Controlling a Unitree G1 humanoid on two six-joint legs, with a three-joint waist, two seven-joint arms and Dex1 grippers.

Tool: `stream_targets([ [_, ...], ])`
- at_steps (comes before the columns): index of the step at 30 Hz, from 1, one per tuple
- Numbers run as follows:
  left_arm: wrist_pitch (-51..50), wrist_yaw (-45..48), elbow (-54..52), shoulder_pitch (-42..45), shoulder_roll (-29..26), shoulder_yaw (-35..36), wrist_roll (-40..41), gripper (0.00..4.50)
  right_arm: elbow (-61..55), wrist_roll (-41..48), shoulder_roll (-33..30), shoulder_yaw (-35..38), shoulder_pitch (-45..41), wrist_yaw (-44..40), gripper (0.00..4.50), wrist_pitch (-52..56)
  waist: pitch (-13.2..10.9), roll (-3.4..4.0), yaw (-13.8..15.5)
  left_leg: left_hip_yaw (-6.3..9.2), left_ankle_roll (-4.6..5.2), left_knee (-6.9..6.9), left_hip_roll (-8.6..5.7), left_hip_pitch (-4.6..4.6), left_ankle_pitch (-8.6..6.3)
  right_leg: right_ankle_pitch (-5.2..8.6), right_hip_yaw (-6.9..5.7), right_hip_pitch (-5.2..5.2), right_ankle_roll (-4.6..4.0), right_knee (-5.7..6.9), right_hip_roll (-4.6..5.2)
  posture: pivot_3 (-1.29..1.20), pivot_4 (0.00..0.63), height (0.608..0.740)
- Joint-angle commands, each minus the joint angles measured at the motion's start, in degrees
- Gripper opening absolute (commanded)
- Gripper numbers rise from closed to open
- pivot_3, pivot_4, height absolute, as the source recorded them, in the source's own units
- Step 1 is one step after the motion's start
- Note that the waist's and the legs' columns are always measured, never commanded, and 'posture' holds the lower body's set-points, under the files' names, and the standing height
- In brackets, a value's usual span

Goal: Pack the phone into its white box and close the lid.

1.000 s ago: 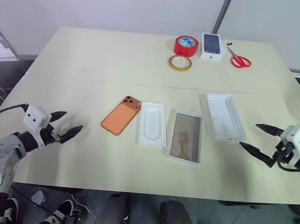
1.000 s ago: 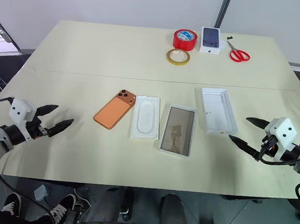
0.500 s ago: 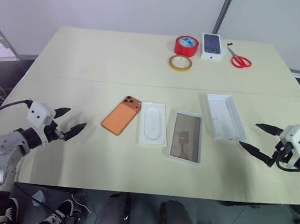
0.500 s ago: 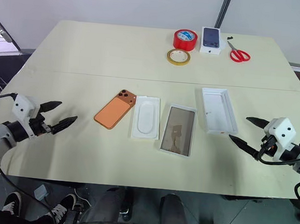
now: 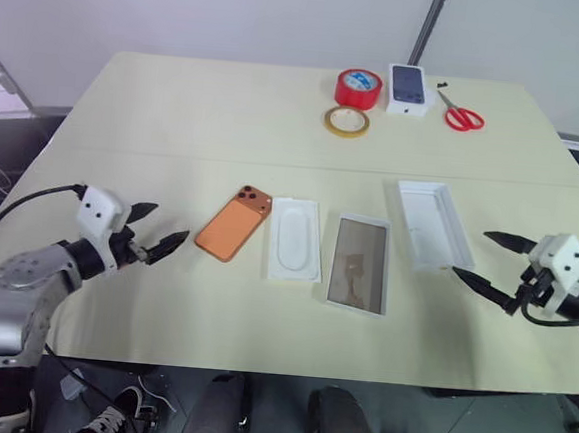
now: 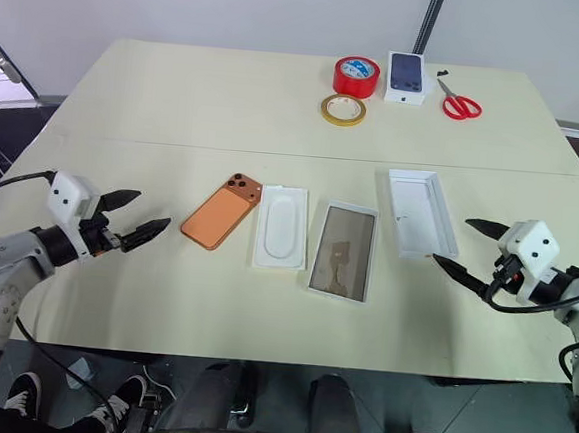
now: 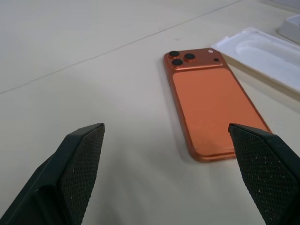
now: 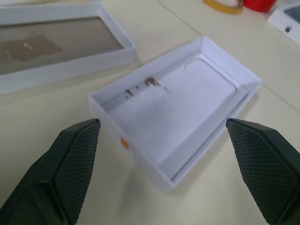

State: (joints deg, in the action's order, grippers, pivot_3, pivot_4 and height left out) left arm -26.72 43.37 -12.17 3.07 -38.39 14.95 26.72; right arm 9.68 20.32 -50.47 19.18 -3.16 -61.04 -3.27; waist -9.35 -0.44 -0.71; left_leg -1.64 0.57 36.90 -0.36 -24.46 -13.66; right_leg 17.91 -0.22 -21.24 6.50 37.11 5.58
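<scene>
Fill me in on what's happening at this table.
A two-armed robot is set to pack a phone. The open left gripper hovers beside the flat orange smartphone, which lies face down on the cream table. The open right gripper hovers by the tall-walled white cardboard lid. Nothing is held.

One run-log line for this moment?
phone: on table, unpacked | left gripper: open, beside phone | right gripper: open, by lid | nothing held
</scene>
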Motion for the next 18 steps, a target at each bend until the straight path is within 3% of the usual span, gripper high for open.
stream_targets([
  [1, -11.5, -3.1, -7.2, 2.1, 1.8, -2.6, 6.8, 4.42, -6.7, 0.9, 0.9, -2.0, -2.0, 0.7, 4.49, 1.7, 0.0, 0.0, 0.0, 0.0, 0.0, 0.0, 0.0, 0.0, 0.0, 0.0, 0.0, 0.0, 0.0, 0.0, 0.0, 0.0, 0.15, 0.728],
  [6, -29.0, -9.2, -12.2, 8.1, 8.3, -5.4, 19.9, 4.42, -14.4, -0.7, 2.9, -8.7, -5.4, 1.3, 4.49, 3.6, 0.0, -0.02, 0.2, 0.03, 0.01, 0.19, 0.0, -0.01, 0.01, -0.01, -0.03, 0.09, 0.03, 0.07, -0.03, 0.0, 0.15, 0.728],
  [10, -39.6, -14.8, -9.2, 12.1, 11.0, -3.6, 26.5, 4.42, -19.0, -0.9, 4.5, -12.6, -7.5, 1.8, 4.49, 5.5, 0.0, -0.02, 0.2, 0.04, 0.02, 0.18, -0.01, -0.01, 0.01, -0.01, -0.03, 0.08, 0.05, 0.09, -0.1, 0.0, 0.15, 0.728],
  [14, -45.4, -21.6, -4.8, 15.1, 15.7, -2.6, 28.3, 4.42, -21.0, -2.6, 5.9, -15.9, -9.0, 2.6, 4.49, 5.5, 0.0, -0.05, 0.2, 0.04, 0.03, 0.25, -0.02, 0.0, 0.02, -0.01, -0.06, 0.14, 0.06, 0.1, -0.13, 0.0, 0.15, 0.728],
  [18, -46.5, -23.4, -4.7, 15.7, 17.0, -2.3, 28.4, 4.42, -20.9, -2.9, 6.2, -16.1, -9.3, 2.9, 4.49, 5.7, 0.0, -0.09, 0.4, 0.05, 0.02, 0.27, -0.04, 0.0, 0.03, -0.01, -0.07, 0.14, 0.07, 0.11, -0.14, 0.0, 0.15, 0.728],
])
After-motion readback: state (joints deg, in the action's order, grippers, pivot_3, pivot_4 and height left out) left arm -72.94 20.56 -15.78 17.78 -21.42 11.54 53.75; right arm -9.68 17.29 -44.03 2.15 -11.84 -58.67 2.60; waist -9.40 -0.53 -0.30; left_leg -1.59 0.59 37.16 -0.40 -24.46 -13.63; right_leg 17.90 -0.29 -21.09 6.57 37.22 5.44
